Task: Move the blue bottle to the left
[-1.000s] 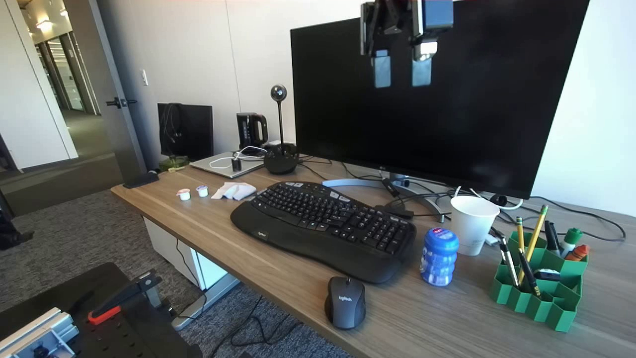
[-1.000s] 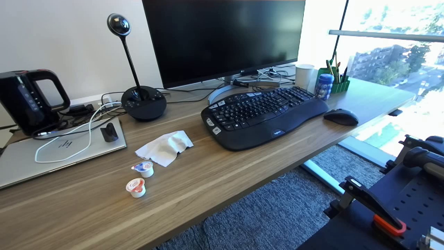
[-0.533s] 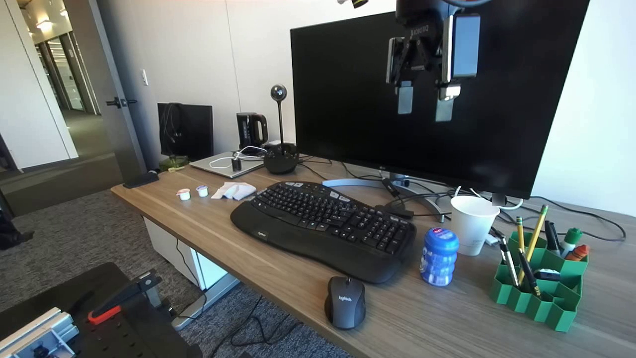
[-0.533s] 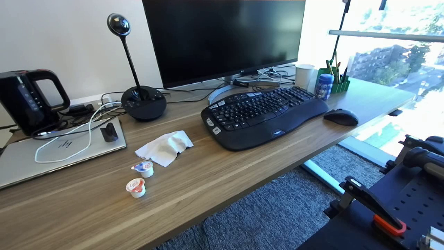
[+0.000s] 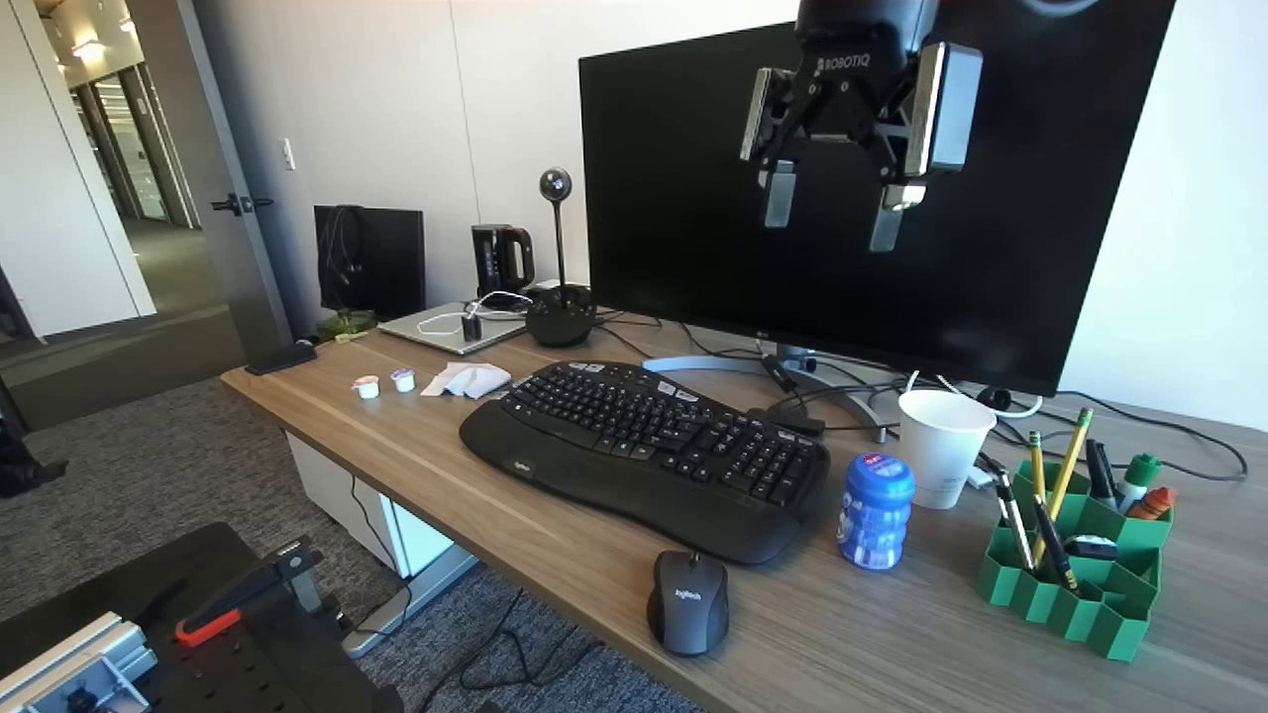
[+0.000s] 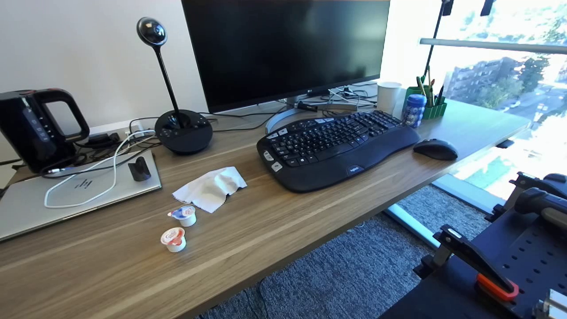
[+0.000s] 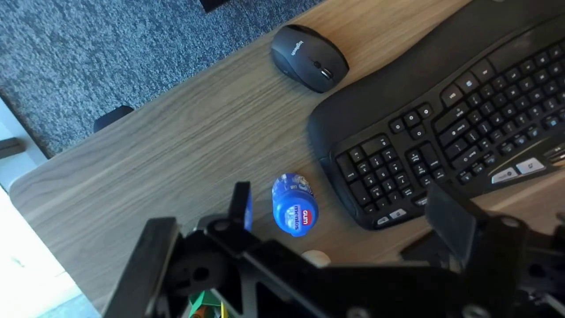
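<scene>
The blue bottle (image 5: 877,515) stands upright on the desk between the keyboard's end and the green pen holder. It also shows in an exterior view (image 6: 414,111) and, from above with its cap facing the camera, in the wrist view (image 7: 295,206). My gripper (image 5: 832,210) is open and empty, high above the desk in front of the monitor. Only its fingertips (image 6: 467,7) show at the top edge of an exterior view. In the wrist view the bottle appears between the open fingers (image 7: 346,214), nearer the left finger, and well below them.
A white cup (image 5: 941,446) stands close behind the bottle. The green pen holder (image 5: 1124,604) is beside it, with pens sticking up. The black keyboard (image 5: 644,465) and mouse (image 5: 689,606) lie nearby. The large monitor (image 5: 792,218) rises behind. Cables lie around its stand.
In an exterior view my gripper has come down and to the right from the top edge, then turned a little. Its fingertips have entered the other exterior view's top. The bottle has not moved.
</scene>
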